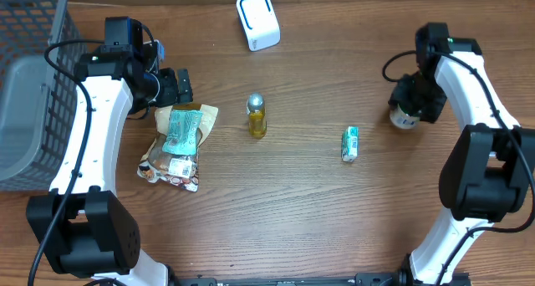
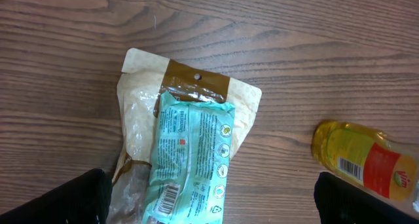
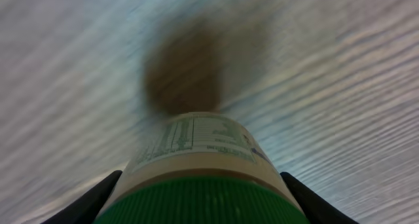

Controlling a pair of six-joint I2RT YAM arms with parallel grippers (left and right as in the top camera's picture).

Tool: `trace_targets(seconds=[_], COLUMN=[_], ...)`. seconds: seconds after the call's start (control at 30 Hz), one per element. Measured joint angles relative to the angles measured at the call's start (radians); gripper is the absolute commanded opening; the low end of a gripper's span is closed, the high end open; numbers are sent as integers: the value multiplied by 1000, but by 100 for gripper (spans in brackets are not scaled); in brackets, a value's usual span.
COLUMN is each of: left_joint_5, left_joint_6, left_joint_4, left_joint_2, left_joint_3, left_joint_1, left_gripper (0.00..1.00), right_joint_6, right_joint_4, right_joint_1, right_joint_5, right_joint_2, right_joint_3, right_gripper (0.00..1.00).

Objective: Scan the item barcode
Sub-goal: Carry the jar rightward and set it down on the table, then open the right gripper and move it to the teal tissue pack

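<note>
**Mia:** What is the right claw (image 3: 201,185) doing?

**Ben:** It is grasping a jar (image 3: 196,142). The jar is white with a green lid. One dark finger (image 3: 91,201) presses each side of the lid, so the claw is about half open around it.

**Mia:** Where is the jar on the table (image 1: 334,219)?

**Ben:** It is over on the right side, under the right claw. I cannot tell if it is touching the wood. The wood behind it looks blurry.

**Mia:** And the left claw (image 2: 213,194)?

**Ben:** It is wide open and has let go of everything. Nothing sits between its fingers. It hangs over a blue-green packet (image 2: 193,158).

**Mia:** What is under that packet?

**Ben:** A tan bag (image 2: 141,112) with a brown top. The packet lies on it. You can see a barcode near the bottom of the packet. The bag's lower end shows just below the packet.

**Mia:** What else is there?

**Ben:** A yellow bottle (image 2: 366,165) with a silver cap is in the middle of the table, near the bag. A small green packet (image 1: 349,143) lies between the bottle and the jar.

**Mia:** And far away?

**Ben:** A grey basket (image 1: 33,35) is at the far left. A white box (image 1: 257,20) with a blue rim sits at the far edge, well apart from both claws.
</note>
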Motion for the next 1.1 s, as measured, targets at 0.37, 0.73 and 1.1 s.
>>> trace_targets(seconds=[0.37,0.73,1.1], left_joint_5=[0,0,0], left_joint_6=[0,0,0], left_joint_4=[0,-1,-1], left_joint_2=[0,0,0], left_joint_3=[0,0,0], left_joint_1=[0,0,0], left_gripper=[100,100,100], right_joint_6=[2,-35,-57], right_joint_4=[71,-168,-153], right_joint_1=[-26,31,214], right_joint_5=[-1,-58,-153], right_joint_2=[0,-163,-186], right_joint_3=[-84,134,15], right_gripper=[100,92,68])
